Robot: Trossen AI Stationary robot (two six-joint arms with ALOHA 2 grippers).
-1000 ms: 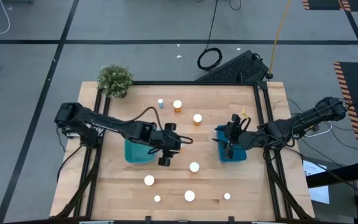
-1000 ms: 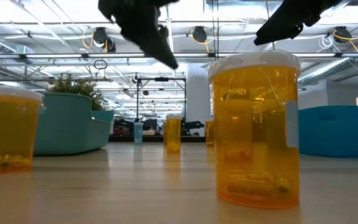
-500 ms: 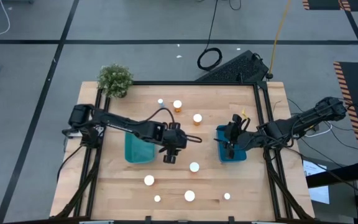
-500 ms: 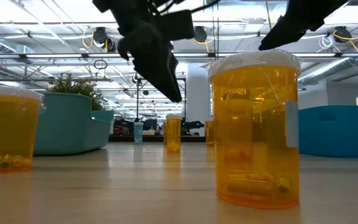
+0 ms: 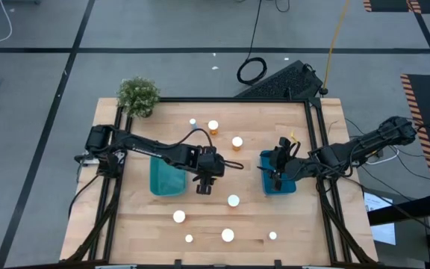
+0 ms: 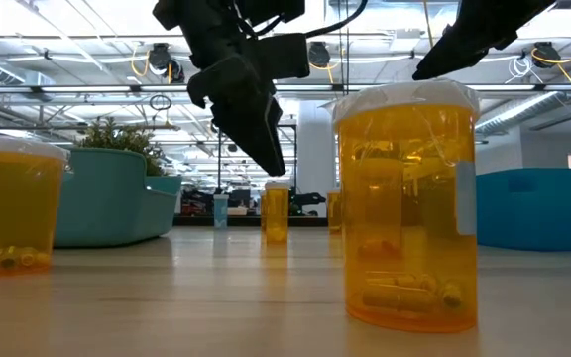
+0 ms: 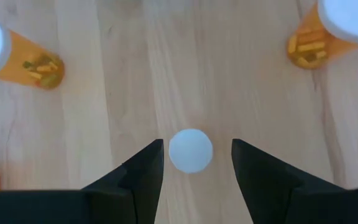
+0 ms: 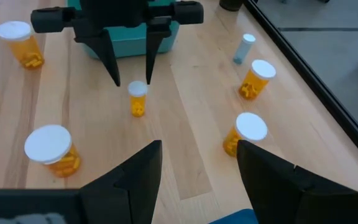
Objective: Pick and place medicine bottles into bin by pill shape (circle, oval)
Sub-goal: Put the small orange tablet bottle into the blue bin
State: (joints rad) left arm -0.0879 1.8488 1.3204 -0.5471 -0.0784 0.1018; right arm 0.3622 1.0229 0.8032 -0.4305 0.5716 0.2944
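Note:
A small amber medicine bottle (image 8: pixel 137 99) with a white cap (image 7: pixel 191 150) stands upright on the wooden table, right of the left teal bin (image 5: pixel 163 181). My left gripper (image 7: pixel 196 143) hangs open over it, fingers pointing down, one on either side of the cap and apart from it; in the high view this gripper (image 5: pixel 203 187) hides the bottle. My right gripper (image 8: pixel 198 143) stands open over the right teal bin (image 5: pixel 284 185), with nothing between its fingers. Several more white-capped bottles stand about the table.
Amber bottles stand at the far middle (image 5: pixel 213 126) (image 5: pixel 237 142), beside a small pale blue one (image 5: pixel 192 122), and along the near side (image 5: pixel 234 200) (image 5: pixel 179 217) (image 5: pixel 228 235) (image 5: pixel 272 235). A potted plant (image 5: pixel 138 96) sits at the far left corner.
My left gripper has gone a little toward the table's right edge and down, and its open fingers now stand over the small bottle. The bottles have kept their places.

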